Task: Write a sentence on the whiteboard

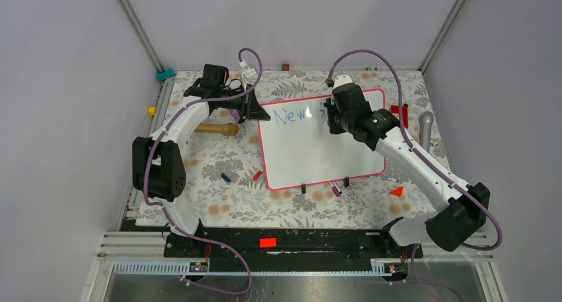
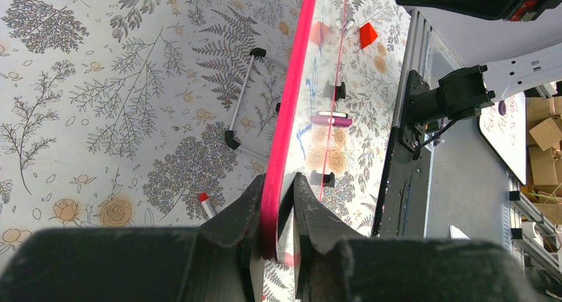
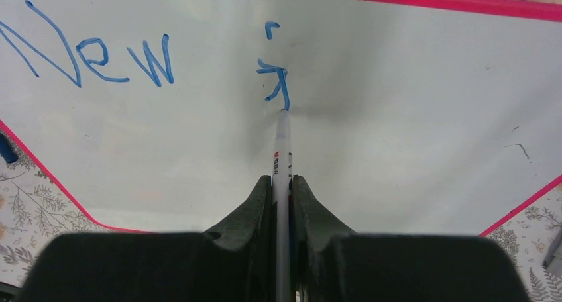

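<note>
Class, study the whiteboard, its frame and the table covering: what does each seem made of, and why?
The whiteboard: glossy white coated surface, perhaps laminate or enamel; it shows glare. Its frame: pink-red, probably plastic; smooth, evenly coloured. The table covering: matte printed cloth or vinyl, floral pattern; unclear which.

The right hand (image 3: 281, 183) pinches a white marker (image 3: 283, 143) pointing to 12 o'clock, its tip touching the whiteboard (image 3: 411, 116) at the foot of a blue "j". The sentence (image 3: 99, 53) begins "New" at 10 o'clock. Floral worktop (image 3: 26, 229) shows at 8 o'clock.
</note>
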`<move>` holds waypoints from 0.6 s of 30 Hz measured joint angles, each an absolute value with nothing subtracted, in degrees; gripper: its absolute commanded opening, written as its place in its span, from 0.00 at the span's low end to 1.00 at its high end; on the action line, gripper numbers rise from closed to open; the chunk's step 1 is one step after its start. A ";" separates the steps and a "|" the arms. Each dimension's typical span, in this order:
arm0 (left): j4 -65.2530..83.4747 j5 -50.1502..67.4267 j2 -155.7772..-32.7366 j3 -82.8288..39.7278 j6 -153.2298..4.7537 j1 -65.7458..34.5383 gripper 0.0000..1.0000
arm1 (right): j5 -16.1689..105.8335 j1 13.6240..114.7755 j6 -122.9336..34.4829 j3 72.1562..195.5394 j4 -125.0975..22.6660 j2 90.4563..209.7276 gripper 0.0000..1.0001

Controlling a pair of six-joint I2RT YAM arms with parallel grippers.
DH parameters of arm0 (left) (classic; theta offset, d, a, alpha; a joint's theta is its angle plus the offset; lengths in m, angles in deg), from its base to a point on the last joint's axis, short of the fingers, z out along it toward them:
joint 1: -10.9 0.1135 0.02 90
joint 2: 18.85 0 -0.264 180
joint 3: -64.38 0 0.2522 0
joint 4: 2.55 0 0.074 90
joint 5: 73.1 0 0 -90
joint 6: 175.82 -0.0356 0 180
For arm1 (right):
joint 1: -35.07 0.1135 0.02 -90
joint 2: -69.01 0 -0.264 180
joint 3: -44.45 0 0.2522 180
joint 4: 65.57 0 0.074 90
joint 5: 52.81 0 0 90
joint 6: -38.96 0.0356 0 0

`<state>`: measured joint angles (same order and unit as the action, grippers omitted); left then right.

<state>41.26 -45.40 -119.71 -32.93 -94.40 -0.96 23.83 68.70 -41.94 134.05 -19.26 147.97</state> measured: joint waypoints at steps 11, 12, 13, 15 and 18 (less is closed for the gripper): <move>41.28 -45.36 -119.71 -32.93 -94.40 -0.96 0.08 | 26.95 68.70 -40.30 131.69 -18.99 147.12 0.00; 41.30 -45.36 -119.71 -32.93 -94.40 -0.96 0.08 | 27.34 68.70 -40.17 131.58 -19.04 147.10 0.00; 41.30 -45.36 -119.71 -32.93 -94.40 -0.96 0.08 | 27.65 68.70 -40.06 131.53 -19.04 147.10 0.00; 41.30 -45.36 -119.71 -32.93 -94.40 -0.96 0.08 | 27.89 68.70 -39.86 131.53 -19.04 147.10 0.00; 41.30 -45.36 -119.71 -32.93 -94.40 -0.96 0.08 | 27.87 68.70 -39.77 131.62 -18.99 147.12 0.00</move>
<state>41.30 -45.36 -119.71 -32.93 -94.40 -0.96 27.87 68.70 -39.77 131.62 -18.99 147.12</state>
